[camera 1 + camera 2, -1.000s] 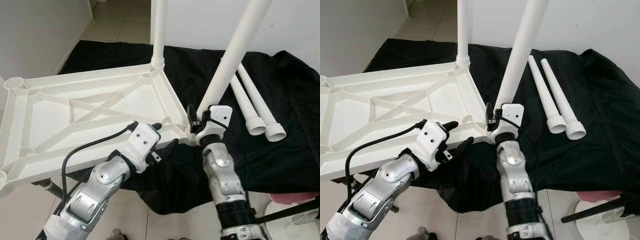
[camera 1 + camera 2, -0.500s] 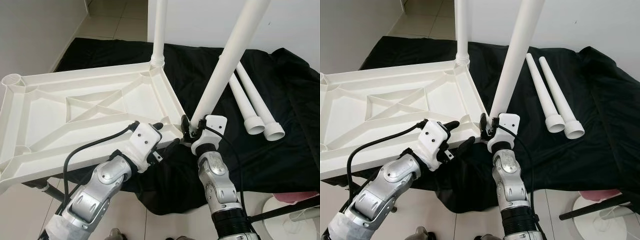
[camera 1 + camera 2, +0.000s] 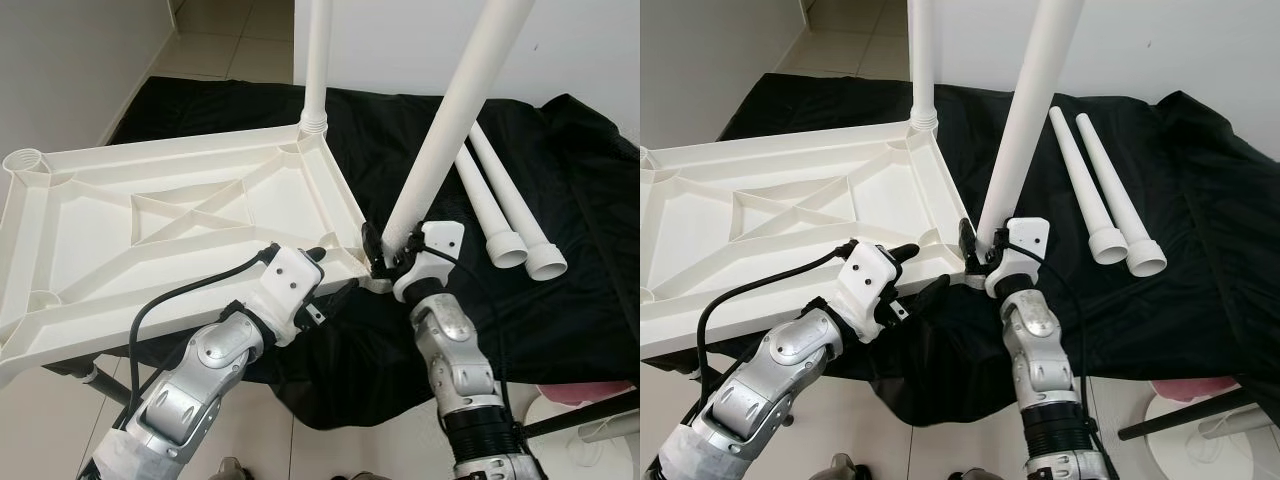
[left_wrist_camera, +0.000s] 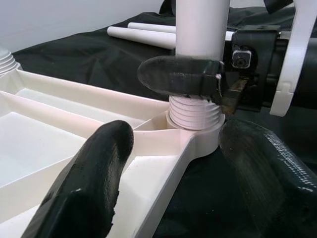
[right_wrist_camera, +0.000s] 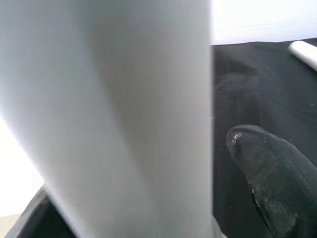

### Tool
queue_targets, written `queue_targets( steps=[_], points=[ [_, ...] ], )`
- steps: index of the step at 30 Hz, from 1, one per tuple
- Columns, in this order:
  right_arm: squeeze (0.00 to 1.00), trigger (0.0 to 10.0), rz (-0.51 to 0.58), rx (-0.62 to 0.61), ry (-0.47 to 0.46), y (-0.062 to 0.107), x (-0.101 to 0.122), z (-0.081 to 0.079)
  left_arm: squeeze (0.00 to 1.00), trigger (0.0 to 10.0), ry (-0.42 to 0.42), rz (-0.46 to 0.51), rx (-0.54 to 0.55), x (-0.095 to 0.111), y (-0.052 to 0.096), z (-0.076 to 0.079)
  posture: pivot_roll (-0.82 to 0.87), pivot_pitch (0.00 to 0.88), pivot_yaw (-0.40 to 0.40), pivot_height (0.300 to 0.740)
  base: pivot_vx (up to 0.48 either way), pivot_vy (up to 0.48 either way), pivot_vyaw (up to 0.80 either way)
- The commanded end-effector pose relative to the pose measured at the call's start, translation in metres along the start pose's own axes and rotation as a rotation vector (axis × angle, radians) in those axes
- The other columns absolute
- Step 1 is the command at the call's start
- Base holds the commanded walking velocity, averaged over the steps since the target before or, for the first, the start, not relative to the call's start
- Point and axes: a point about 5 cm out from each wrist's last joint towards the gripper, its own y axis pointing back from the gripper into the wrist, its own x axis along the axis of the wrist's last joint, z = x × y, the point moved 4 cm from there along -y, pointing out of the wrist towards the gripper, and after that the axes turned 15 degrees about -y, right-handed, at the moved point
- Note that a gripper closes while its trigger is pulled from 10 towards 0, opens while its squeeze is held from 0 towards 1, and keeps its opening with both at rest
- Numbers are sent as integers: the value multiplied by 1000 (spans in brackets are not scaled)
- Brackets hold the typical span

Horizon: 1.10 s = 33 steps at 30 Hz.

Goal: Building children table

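Note:
The white table top (image 3: 190, 215) lies upside down, ribs up, partly on a black cloth. One white leg (image 3: 318, 60) stands in its far corner. A second leg (image 3: 450, 110) leans in the near right corner socket (image 4: 195, 116), its threaded end part way in. My right gripper (image 3: 388, 250) is open around this leg just above the thread, and one of its fingers (image 4: 178, 74) wraps the leg. My left gripper (image 3: 330, 272) is open and straddles the table top's near rim beside that corner, one finger over the rim, the other outside it.
Two loose white legs (image 3: 505, 205) lie side by side on the black cloth (image 3: 560, 300) to the right. The table top's left part overhangs the tiled floor (image 3: 60, 420). A white wall stands behind, and a black stand leg (image 3: 590, 420) crosses at the lower right.
My right wrist has swung a little to the right around the leg's base, open around it. The left gripper stays at the rim. The camera shifted slightly.

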Motion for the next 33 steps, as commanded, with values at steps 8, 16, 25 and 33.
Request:
queue_targets(
  steps=[8,16,25,33],
  points=[
    [0,10000,-31,96,19,-1,1,9,0,10000,-17,19,-92,-1,-3,5,30,96,-25,740,0,0,0],
    [0,10000,-40,202,19,-4,7,4,0,10000,-22,24,-136,-2,-7,7,14,104,-4,740,0,0,0],
    [0,10000,-40,280,61,-3,18,6,0,10000,-22,31,-147,0,-10,7,12,108,-4,740,0,0,0],
    [0,10000,-34,359,64,3,28,3,0,10000,-26,36,-129,0,-9,1,12,105,-1,740,0,0,0]
  ],
)
